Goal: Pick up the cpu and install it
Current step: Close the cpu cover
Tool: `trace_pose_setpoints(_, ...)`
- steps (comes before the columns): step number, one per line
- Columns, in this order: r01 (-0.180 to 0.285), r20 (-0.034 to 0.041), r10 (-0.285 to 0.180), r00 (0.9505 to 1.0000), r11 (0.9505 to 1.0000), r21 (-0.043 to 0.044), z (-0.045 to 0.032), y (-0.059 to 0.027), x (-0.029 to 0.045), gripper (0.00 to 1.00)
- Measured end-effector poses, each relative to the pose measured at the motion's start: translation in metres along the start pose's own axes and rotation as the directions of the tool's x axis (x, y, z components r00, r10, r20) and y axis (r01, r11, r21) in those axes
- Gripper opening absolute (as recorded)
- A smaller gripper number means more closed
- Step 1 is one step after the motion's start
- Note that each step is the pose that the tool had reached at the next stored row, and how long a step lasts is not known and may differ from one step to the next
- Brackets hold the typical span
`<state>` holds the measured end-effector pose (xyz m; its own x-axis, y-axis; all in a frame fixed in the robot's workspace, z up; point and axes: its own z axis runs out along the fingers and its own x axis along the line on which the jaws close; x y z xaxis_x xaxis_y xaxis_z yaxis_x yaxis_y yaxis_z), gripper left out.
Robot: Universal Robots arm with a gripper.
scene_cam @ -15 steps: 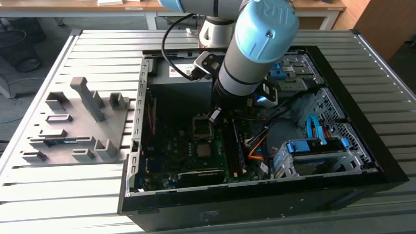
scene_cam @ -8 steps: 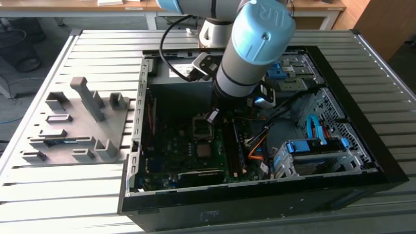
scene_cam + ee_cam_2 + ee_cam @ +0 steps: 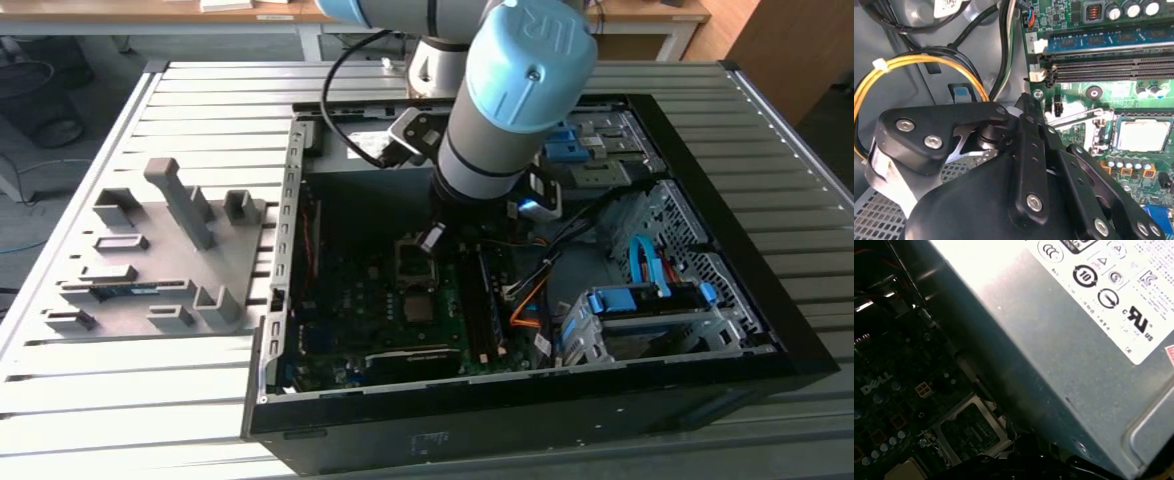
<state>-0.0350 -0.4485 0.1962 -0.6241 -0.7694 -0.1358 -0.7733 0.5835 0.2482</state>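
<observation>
**CPU seated in socket, gripper just above board**

While the arm reaches down into the open PC case [image 3: 747, 330], the gripper [image 3: 1026, 107] hangs over the motherboard [image 3: 400, 320] beside the socket area.

- Item 1, cpu [image 3: 1144, 135]: pale silver square, lying flat in its socket on the green board in the second wrist view. It sits apart from the gripper tip, off to one side; nothing is touching it. In the exterior view a pale square [image 3: 418, 305] shows mid-board, just below the gripper.
- Item 2, gripper: black linkage fingers [image 3: 1031, 145] drawn together to a narrow tip, w/ nothing between them, i.e. closed and empty.
- Item 3, socket lever [image 3: 1074, 117]: thin wire arm, standing between the gripper tip and the cpu.
- Item 4, memory slots [image 3: 1109, 70]: long black rows next to the socket, one blue-green stick [image 3: 1104, 40] seated beyond them.
- Item 5, cables: yellow bundle [image 3: 914, 70] and black leads [image 3: 1004, 55] along the grey case wall, near the gripper's body.
- Item 6, power supply [image 3: 1079, 340]: grey box w/ white label, close above the board in the first wrist view.
- Item 7, grey fixture tray [image 3: 160, 260]: on the slatted table [image 3: 200, 110], at the exterior view's left, close beside the case.
</observation>
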Motion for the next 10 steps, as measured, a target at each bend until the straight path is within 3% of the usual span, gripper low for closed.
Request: trace_pose_setpoints(10, 0.005, 0.0156, -0.006, 0.9999, 0.9999, 0.0104, -0.0103, 0.0066, 0.0029, 0.10)
